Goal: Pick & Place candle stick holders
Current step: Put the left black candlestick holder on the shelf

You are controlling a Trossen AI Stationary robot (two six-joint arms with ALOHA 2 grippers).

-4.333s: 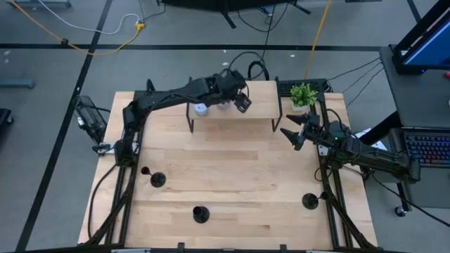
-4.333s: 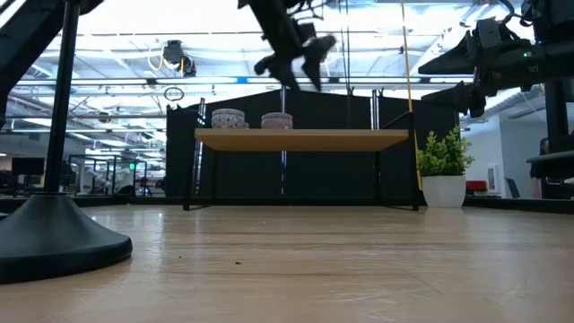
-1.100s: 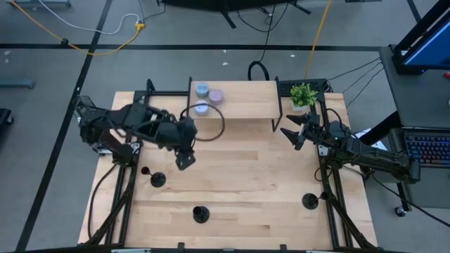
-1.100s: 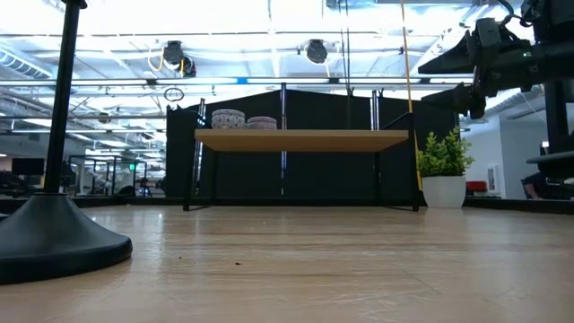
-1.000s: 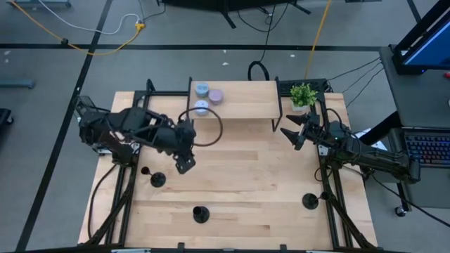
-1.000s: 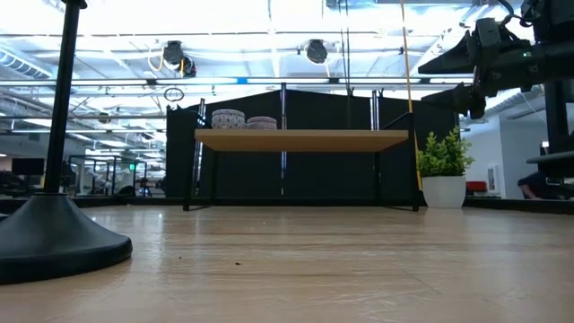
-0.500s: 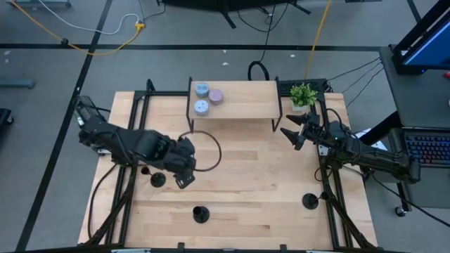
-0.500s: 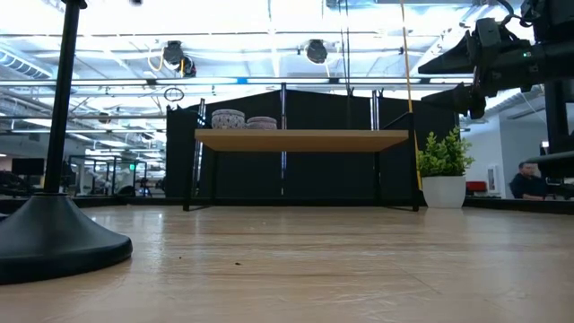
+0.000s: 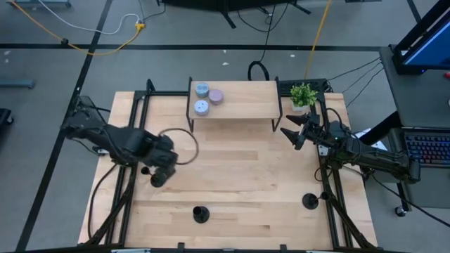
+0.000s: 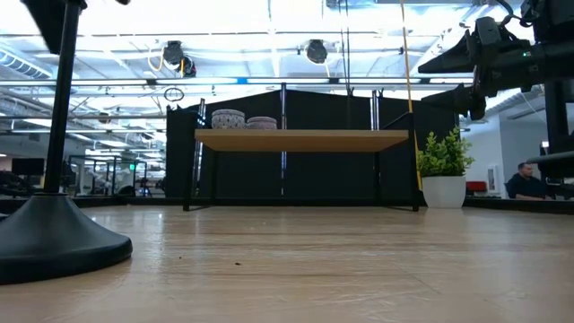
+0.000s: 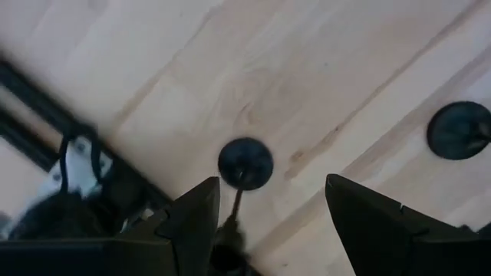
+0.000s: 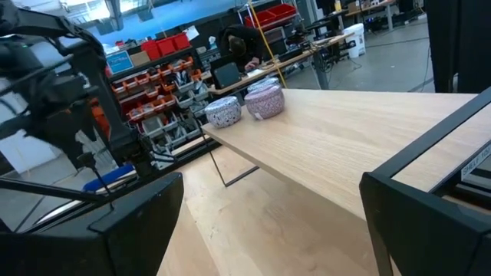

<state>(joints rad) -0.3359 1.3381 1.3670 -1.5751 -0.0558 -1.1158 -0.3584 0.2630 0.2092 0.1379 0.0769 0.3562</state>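
Overhead, you see the left gripper [image 9: 160, 176] moving close beside one candle stick holder near the left edge of the table [image 9: 239, 176]. A second holder [image 9: 201, 213] stands near the front edge, and a third holder [image 9: 309, 201] stands near the right edge, well apart from the others. The right gripper [image 9: 290, 133] waits above the right side of the table, just beside the shelf [image 9: 246, 102], fingers spread. Three candle tins [image 9: 204, 98] sit on the shelf's left end.

At table level, you see one candle stick holder [image 10: 54, 224] large at the left, its stem rising out of frame. The potted plant [image 10: 442, 170] stands right of the shelf.

Through the left wrist camera, the fingers [image 11: 192, 222] stand apart, with the stem of the first candle stick holder [image 11: 245, 163] beyond them; another holder's base [image 11: 459, 129] lies nearby.

Through the right wrist camera, the fingers [image 12: 146, 215] are parted and empty, facing the shelf.
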